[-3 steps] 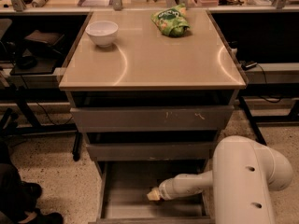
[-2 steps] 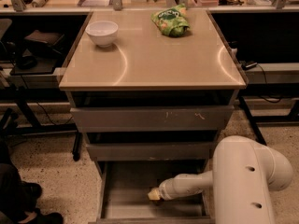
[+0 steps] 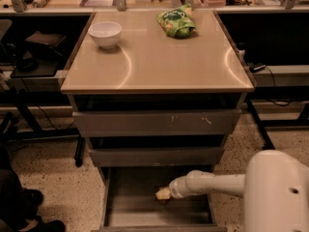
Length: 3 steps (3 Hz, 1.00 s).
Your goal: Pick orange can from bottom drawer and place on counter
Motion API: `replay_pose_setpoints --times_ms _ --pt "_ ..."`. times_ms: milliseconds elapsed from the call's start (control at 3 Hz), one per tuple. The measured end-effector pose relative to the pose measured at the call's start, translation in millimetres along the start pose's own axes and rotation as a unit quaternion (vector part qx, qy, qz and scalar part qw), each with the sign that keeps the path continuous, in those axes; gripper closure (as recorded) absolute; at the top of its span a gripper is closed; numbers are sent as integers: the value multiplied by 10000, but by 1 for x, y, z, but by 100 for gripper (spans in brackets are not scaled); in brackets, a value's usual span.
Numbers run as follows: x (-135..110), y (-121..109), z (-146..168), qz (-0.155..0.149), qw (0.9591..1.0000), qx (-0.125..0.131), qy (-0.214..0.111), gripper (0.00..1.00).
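The gripper (image 3: 163, 194) has risen a little in bottom drawer (image 3: 130, 199), below middle drawer (image 3: 157, 156).

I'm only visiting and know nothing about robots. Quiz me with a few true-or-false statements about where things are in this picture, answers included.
1. The gripper is down inside the bottom drawer. True.
2. The white bowl sits in the bottom drawer. False: it stands on the counter.
3. The green snack bag lies on the counter. True.
4. All the drawers are pushed shut. False: the bottom drawer is pulled out, with the arm reaching into it.
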State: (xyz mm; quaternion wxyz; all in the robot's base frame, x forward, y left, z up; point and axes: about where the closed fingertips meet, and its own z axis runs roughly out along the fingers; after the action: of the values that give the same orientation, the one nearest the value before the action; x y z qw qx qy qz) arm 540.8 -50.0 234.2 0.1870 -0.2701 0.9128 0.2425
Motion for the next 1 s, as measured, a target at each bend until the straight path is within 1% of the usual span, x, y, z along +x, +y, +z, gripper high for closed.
replay_pose_setpoints --times_ms 333,667,1000 --pt "-77 -33 -89 -289 9975 60 -643 100" --pt "-92 -45 -122 -391 9960 140 -797 100" --pt "-92 -45 -122 -391 9960 140 -796 100"
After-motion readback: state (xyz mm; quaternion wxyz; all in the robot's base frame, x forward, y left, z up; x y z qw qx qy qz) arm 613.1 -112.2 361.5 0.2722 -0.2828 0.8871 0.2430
